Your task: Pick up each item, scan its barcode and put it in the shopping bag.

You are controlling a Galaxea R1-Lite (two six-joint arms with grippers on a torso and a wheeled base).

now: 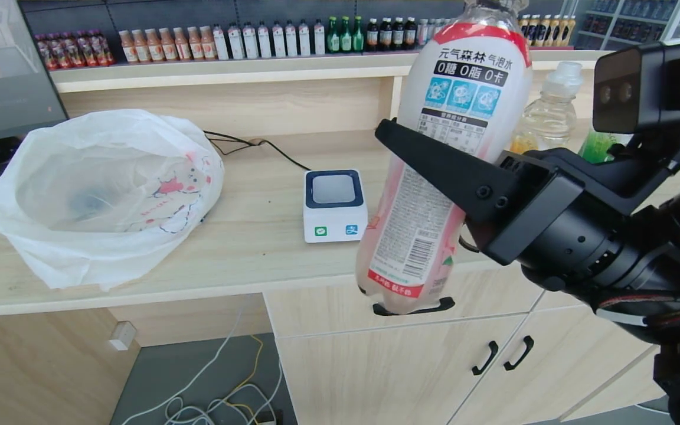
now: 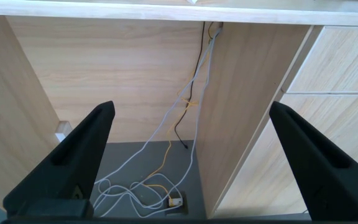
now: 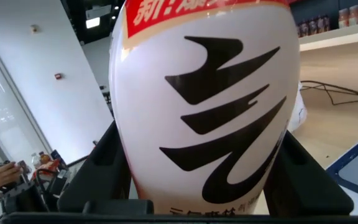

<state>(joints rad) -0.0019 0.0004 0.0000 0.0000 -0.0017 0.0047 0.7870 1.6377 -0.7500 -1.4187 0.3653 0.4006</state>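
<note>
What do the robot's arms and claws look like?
Both are matte black. The right gripper has long flat fingers that taper to tips, small screws, a round wrist and a boxy two-lens camera on top. The left gripper has the same wedge-shaped black fingers.

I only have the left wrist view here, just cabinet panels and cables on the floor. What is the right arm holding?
Observer: The right gripper is shut on a pink drink bottle, held upright in front of the counter.
Operator: Okay, where's the barcode, and where do I go after the scan?
Observer: The barcode sits low on the bottle, facing the head camera. The scanner stands on the counter, and the shopping bag lies open on the scanner's left.
</note>
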